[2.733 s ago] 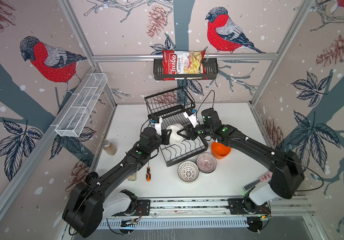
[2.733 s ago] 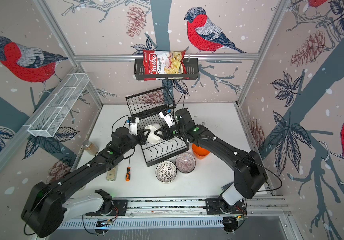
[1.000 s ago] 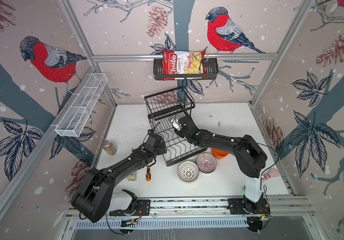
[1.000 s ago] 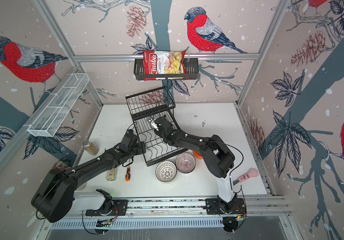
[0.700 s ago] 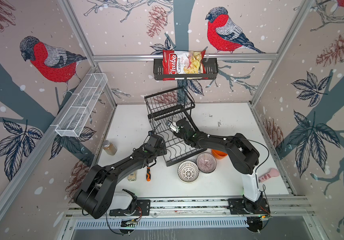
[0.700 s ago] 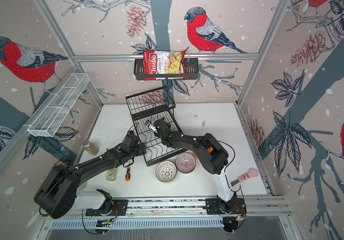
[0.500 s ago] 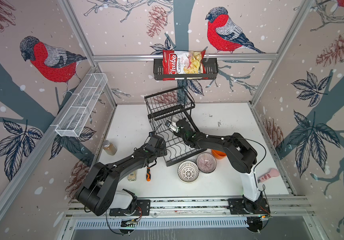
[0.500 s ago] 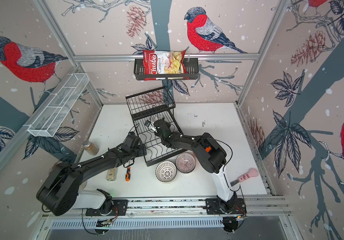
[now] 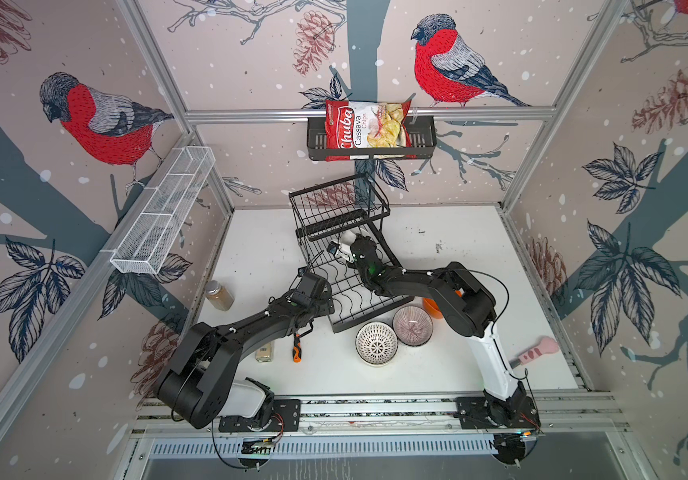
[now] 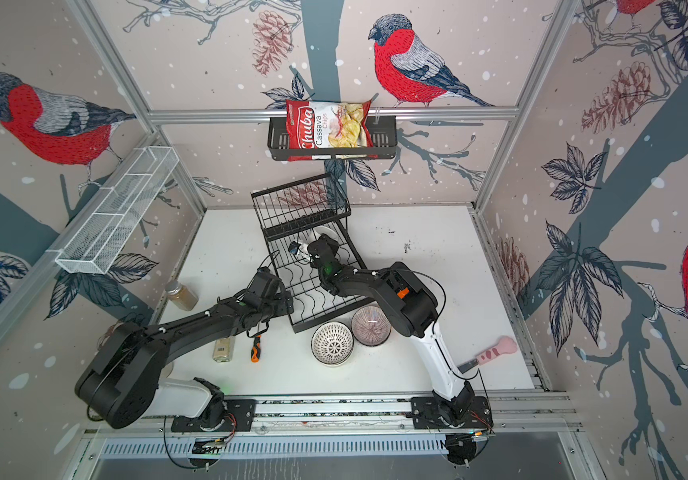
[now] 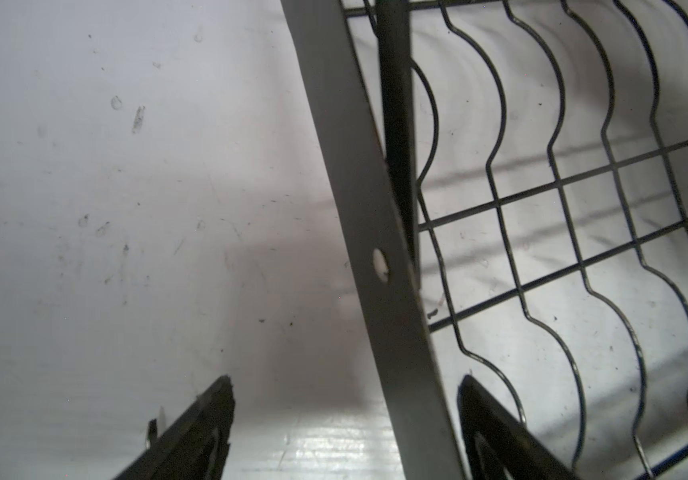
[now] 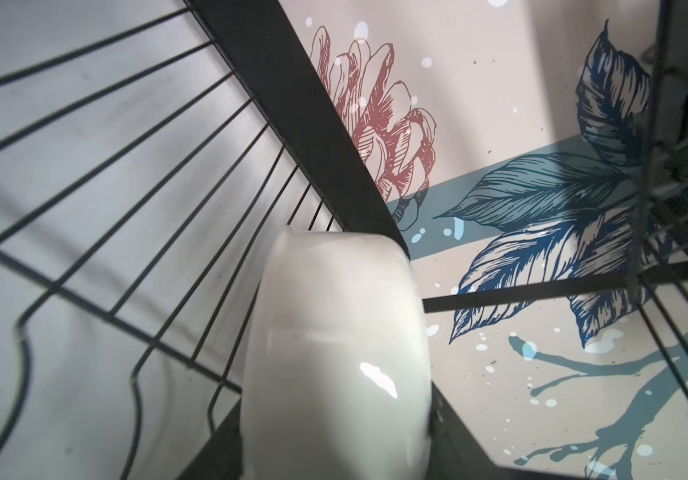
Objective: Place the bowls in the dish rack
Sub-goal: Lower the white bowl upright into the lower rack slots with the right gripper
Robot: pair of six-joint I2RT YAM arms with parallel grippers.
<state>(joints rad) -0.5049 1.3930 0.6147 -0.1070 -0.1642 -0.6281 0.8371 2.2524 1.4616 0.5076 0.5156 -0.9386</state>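
The right tool has gone deeper into the dish rack. It is mostly in front of the upper basket, its grip unclear. The white bowl stands on edge there. The left tool, arm low, gapes astride the rack's edge.

- The walls are pale pink with big red birds, pine cones and dark blue leaves.
- The floor is white and a bit dirty.
- Shiny metal bars run along the corners and the back wall.
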